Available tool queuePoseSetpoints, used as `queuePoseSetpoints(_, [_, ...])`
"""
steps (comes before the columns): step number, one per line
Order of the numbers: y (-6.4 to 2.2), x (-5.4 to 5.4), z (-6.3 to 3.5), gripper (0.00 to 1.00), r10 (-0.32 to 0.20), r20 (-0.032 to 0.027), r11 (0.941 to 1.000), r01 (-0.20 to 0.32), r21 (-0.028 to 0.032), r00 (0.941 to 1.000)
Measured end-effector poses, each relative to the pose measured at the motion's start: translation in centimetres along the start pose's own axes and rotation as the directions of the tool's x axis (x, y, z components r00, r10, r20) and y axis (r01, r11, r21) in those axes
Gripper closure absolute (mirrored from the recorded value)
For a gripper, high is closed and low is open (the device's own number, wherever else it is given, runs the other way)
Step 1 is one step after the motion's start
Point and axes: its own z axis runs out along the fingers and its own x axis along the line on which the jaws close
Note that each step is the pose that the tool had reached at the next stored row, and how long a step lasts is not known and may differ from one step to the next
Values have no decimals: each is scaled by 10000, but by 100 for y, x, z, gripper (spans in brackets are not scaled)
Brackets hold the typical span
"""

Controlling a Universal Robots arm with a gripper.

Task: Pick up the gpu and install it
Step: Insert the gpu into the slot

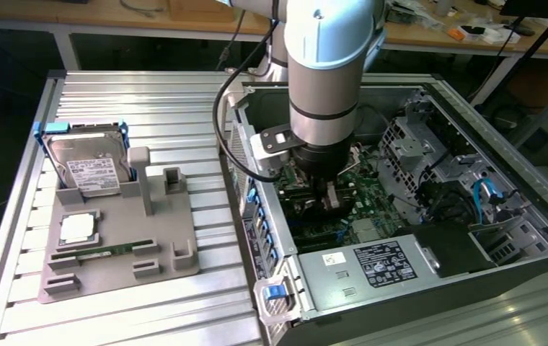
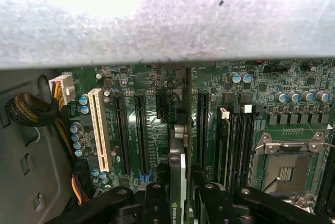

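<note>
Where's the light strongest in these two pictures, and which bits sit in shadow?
Exterior view: bright light falls on the ribbed table, which gleams, while the arm shades the dim inside of the computer case. Wrist view: a washed-out pale band glares, the motherboard is evenly lit, and the gpu sits between dark jaws.

The gripper [image 1: 331, 197] is hanging inside the open computer case [image 1: 466, 292], and the case walls are standing close around it. A grey power box [image 1: 452, 249], blue cables [image 1: 486, 194] and a metal drive cage [image 1: 414, 137] are crowding the exterior view's right side. The long slots [image 2: 140, 130] beside the gpu [image 2: 182, 182] are lying bare.
</note>
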Motion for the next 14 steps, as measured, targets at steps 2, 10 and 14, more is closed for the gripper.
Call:
queuePoseSetpoints(2, [3,0,12,73,3,-6,10000,-3,2,10000])
queuePoseSetpoints(10, [18,0,65,73,9,-13,10000,-9,0,10000])
queuePoseSetpoints(14, [19,-1,67,73,9,-11,10000,-9,2,10000])
